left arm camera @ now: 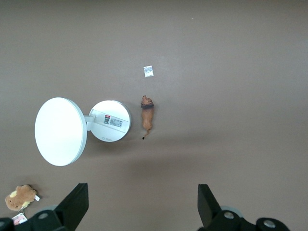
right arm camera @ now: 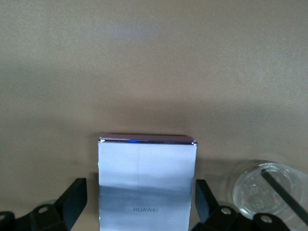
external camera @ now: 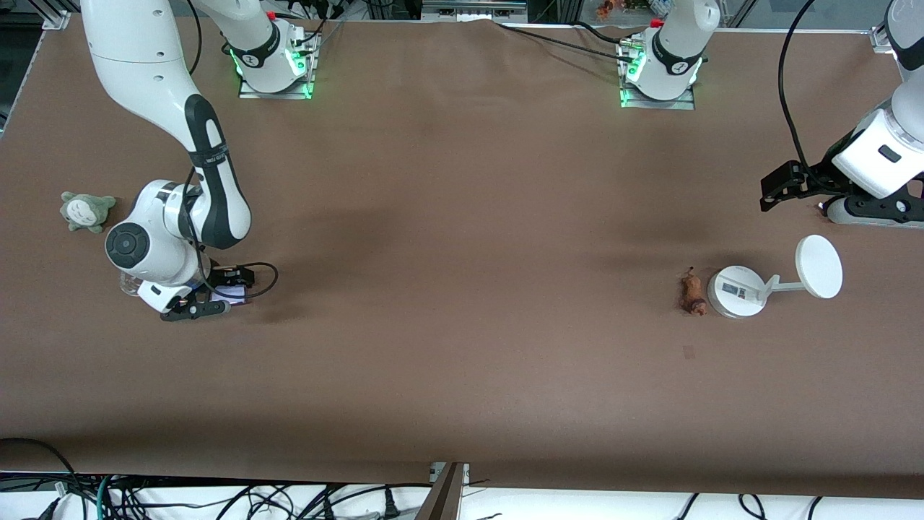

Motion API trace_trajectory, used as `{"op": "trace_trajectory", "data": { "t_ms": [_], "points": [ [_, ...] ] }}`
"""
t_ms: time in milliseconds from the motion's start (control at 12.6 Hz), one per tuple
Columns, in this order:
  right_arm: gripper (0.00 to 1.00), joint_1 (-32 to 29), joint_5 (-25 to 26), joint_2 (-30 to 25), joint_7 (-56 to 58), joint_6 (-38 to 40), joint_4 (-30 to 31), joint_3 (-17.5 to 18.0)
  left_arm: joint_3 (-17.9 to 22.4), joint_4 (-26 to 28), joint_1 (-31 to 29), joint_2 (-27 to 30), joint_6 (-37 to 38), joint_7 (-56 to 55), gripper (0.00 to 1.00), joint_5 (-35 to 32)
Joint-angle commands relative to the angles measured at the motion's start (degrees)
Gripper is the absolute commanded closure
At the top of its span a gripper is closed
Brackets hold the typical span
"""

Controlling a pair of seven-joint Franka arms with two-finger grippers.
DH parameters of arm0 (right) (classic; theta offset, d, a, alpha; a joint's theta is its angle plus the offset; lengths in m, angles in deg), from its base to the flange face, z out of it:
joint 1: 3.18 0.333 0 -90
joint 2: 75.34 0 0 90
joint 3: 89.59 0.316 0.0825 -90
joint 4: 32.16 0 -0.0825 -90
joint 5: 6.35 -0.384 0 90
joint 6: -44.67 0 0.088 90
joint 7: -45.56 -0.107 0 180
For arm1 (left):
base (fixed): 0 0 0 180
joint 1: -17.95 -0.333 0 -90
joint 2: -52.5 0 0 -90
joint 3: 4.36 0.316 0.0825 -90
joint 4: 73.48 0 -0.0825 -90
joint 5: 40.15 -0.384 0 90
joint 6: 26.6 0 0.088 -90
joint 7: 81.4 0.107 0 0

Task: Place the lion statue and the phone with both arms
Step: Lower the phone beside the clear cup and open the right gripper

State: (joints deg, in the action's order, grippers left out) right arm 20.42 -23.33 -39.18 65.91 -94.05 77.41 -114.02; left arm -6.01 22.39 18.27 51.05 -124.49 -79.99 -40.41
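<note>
The phone (right arm camera: 147, 185), a pale lavender-white slab marked HUAWEI, lies flat on the table toward the right arm's end; only a sliver of it shows in the front view (external camera: 234, 293). My right gripper (external camera: 215, 293) is down low with its open fingers (right arm camera: 72, 199) on either side of the phone, and a small gap shows on each side. The lion statue (external camera: 693, 292), small and orange-brown, lies beside the white stand's base (external camera: 736, 291); it also shows in the left wrist view (left arm camera: 147, 114). My left gripper (external camera: 778, 189) hangs open and empty above bare table by the stand.
The white stand's disc (external camera: 818, 266) juts out toward the left arm's end. A grey-green plush (external camera: 86, 211) lies near the right arm's end. A clear glass piece (right arm camera: 267, 188) sits beside the phone. A brown plush (left arm camera: 20, 198) and a small paper scrap (left arm camera: 148, 71) lie near the stand.
</note>
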Motion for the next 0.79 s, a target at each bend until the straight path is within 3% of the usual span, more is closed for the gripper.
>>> {"op": "trace_trajectory", "data": {
  "t_ms": [0,395,712],
  "points": [
    [0.01,-0.4,-1.7,-1.2,1.4,0.6,-0.1,0.5,0.1,-0.1,0.1,0.2,0.6,0.8,0.0,-1.1],
    [0.01,0.4,-1.7,-7.7,-3.1,12.7,-2.2,0.5,0.1,-0.1,0.0,0.3,0.7,0.7,0.0,-0.9],
    [0.01,2.4,-0.7,-14.6,-12.9,31.4,-8.7,0.3,0.2,-0.1,0.0,0.2,0.7,0.7,0.0,-0.8]
  ]
}}
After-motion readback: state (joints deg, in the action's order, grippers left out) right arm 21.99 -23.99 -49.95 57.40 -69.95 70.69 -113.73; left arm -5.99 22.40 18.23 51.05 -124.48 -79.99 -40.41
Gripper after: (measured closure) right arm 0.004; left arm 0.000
